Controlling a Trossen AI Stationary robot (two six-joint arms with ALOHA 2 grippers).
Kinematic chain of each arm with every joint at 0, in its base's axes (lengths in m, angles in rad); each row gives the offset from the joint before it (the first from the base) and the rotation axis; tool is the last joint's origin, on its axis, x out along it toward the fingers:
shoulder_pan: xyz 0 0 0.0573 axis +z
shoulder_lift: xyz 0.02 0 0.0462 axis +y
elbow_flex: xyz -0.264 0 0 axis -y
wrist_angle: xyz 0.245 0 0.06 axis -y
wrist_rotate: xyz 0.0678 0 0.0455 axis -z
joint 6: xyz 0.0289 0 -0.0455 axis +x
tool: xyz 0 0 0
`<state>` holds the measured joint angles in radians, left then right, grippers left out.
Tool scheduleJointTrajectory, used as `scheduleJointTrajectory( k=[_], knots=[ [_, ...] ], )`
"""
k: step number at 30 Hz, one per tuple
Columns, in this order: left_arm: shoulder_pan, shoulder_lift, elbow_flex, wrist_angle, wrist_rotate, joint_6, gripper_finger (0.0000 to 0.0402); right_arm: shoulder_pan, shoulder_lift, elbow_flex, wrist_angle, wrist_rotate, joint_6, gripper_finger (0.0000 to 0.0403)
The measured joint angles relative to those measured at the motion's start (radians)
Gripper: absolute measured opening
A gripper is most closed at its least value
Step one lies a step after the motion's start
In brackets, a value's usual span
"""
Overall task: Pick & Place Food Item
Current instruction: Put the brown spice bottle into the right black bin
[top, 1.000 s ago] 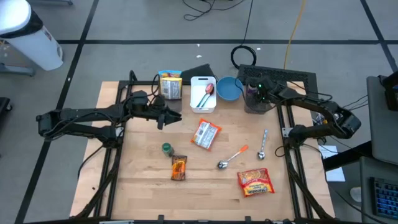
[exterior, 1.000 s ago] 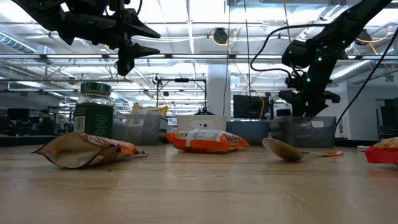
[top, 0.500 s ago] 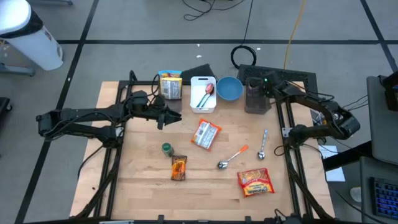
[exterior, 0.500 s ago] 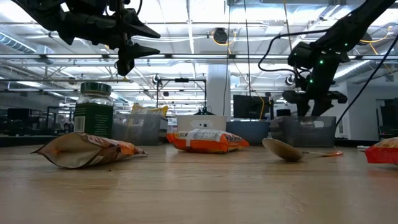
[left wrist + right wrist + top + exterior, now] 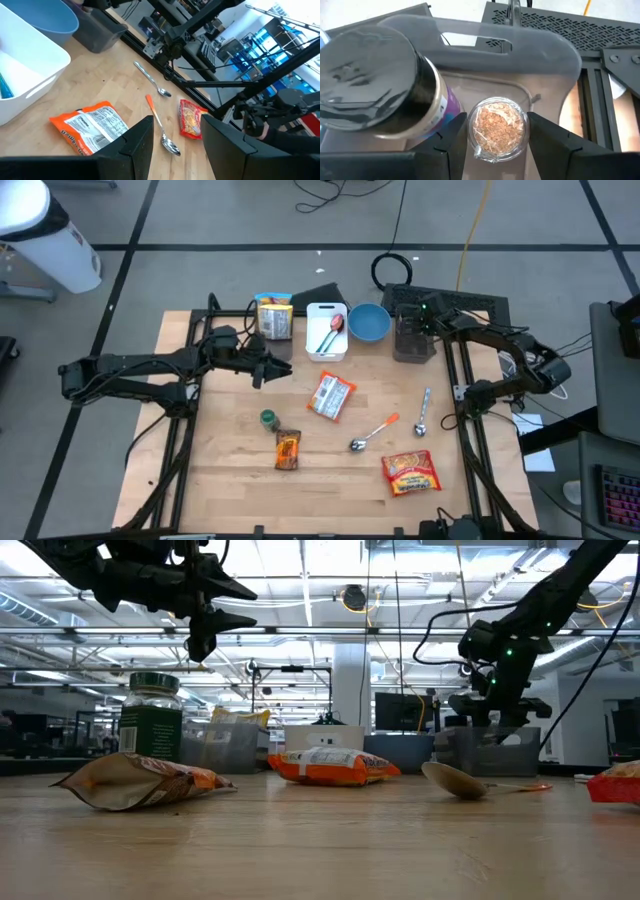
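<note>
Grey at the far right of the table (image 5: 230,490): hanging the right claw (image 5: 428,320) just over the rim of a bin (image 5: 400,352) there, beside a blue bowl (image 5: 368,323). Straddling a small clear cup of brown crumbly food (image 5: 499,131) inside that bin, with a purple-labelled jar (image 5: 375,95) standing just beside it. Being unable to tell whether clamping the cup or merely bracketing it.

Holding the left claw (image 5: 268,370) up above the table's left-centre, parted to a middling gap and gripping nothing, well clear of everything below. Looking past it onto an orange snack packet (image 5: 331,396), an orange-handled spoon (image 5: 372,432), a plain metal spoon (image 5: 422,412) and a red packet (image 5: 410,472) near the front right.

Also lying on the wood: a brown-orange pouch (image 5: 287,449) with a green-lidded jar (image 5: 267,419) just behind it. Standing along the far edge: a yellow-topped bag (image 5: 273,317) in a clear tub, then a white tray (image 5: 326,307) holding a red-ended utensil (image 5: 335,323)
</note>
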<state>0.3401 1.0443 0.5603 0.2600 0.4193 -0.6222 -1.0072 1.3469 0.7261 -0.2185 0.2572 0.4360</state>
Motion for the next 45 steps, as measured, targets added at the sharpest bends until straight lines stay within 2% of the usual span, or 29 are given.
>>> scheduleJointTrajectory(
  k=[27, 36, 45],
  knots=[
    [0.001, 0.0, 0.0, -0.003, -0.001, -0.015, 0.017, -0.021, 0.065, 0.0, 0.039, -0.025, -0.01, 0.0166],
    [0.001, 0.0, 0.0, -0.003, -0.001, -0.015, 0.017, -0.021, 0.067, -0.002, 0.024, -0.034, -0.01, 0.0215],
    [0.001, 0.0, 0.0, -0.003, -0.001, -0.012, 0.017, -0.021, 0.067, -0.002, 0.032, -0.053, -0.011, 0.0214]
  ],
)
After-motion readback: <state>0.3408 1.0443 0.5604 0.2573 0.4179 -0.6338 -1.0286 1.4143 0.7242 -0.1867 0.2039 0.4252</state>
